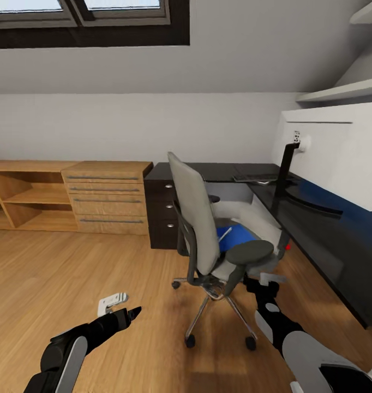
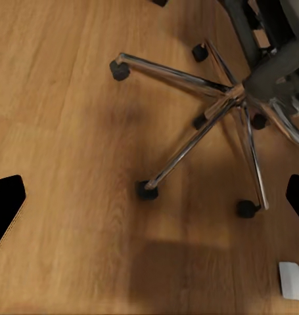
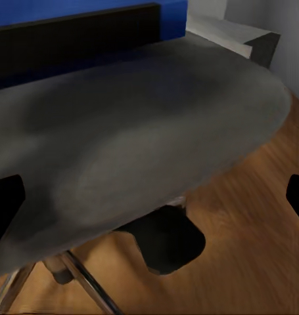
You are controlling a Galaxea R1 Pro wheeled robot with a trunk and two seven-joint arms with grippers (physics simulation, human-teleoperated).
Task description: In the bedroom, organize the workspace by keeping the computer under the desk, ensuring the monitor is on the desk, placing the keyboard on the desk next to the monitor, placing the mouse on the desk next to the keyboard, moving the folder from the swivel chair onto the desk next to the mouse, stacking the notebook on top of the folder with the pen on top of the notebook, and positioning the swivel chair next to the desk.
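Swivel chair [image 1: 219,240] sits right in front of you, out from the desk [image 1: 328,240], w/ the blue folder [image 1: 238,237] on its seat and a thin white pen [image 1: 225,234] on top. Your right gripper [image 1: 261,285] is just under the near armrest [image 3: 136,151], fingers apart, holding nothing, prob to grab the chair. Left gripper [image 1: 132,312] hangs over the floor, can't tell if it's apart. Monitor [image 1: 295,180] and keyboard [image 1: 255,177] are on the desk's far end.

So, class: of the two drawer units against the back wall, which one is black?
The desk's drawer unit, right of the light wooden cabinet, just behind the swivel chair; its drawers bear round knobs, not bar handles.
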